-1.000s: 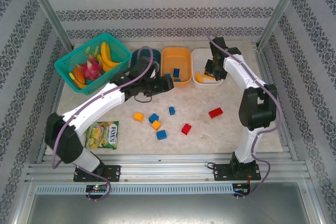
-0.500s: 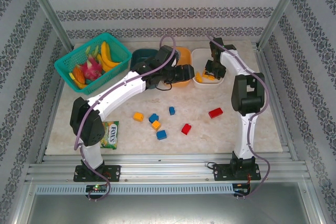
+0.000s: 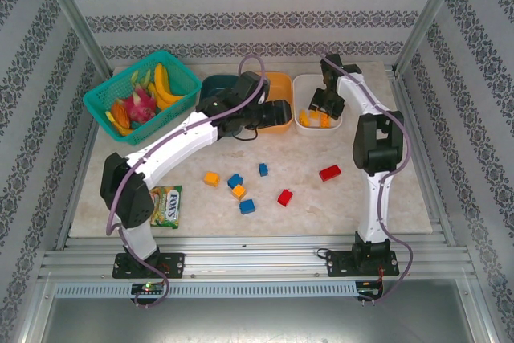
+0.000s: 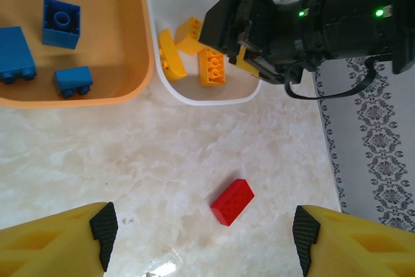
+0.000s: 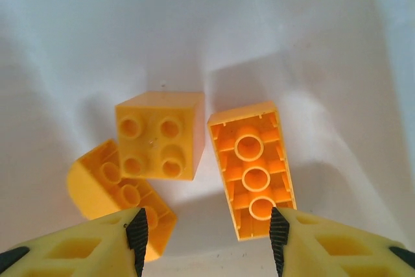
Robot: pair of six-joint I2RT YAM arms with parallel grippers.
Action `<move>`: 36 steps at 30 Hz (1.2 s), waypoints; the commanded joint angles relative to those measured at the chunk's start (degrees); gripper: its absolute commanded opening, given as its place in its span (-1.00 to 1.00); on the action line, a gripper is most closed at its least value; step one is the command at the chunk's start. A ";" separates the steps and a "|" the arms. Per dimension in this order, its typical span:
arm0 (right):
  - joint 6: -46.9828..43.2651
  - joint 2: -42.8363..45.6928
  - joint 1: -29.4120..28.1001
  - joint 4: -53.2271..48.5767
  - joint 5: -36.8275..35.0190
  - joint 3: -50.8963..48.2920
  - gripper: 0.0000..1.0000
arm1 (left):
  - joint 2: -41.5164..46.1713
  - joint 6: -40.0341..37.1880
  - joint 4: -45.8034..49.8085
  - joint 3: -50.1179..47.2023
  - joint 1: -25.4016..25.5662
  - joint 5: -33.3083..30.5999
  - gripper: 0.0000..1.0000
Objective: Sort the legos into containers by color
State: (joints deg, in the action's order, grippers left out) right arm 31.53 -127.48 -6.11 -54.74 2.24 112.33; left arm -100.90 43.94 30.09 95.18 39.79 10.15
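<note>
Colour sorting explains the poses. The right claw hangs low in the white bin, spread wide and gripping nothing, above three yellow bricks. The left claw, wider still and empty, hovers beside the orange bin, which holds three blue bricks. It looks down on a loose red brick. More bricks lie on the table. The left arm hides most of the teal bin.
</note>
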 commanded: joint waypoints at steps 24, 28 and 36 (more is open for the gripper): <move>8.91 70.24 -12.34 -8.07 16.02 -48.91 0.13 | 13.62 -8.67 12.16 -17.34 8.48 -4.09 0.48; 12.55 80.38 -12.83 -11.60 21.38 -58.80 0.20 | 8.37 -8.70 11.18 -16.49 12.85 -5.67 0.48; 12.43 88.20 -12.74 -17.06 26.67 -66.40 0.27 | -6.21 -8.00 13.28 -8.55 17.76 -8.79 0.47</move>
State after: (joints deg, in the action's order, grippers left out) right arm 43.81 -39.92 -18.55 -68.66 25.96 46.13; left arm -104.66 36.56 40.53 83.22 56.60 4.45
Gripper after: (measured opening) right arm 0.631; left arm 0.736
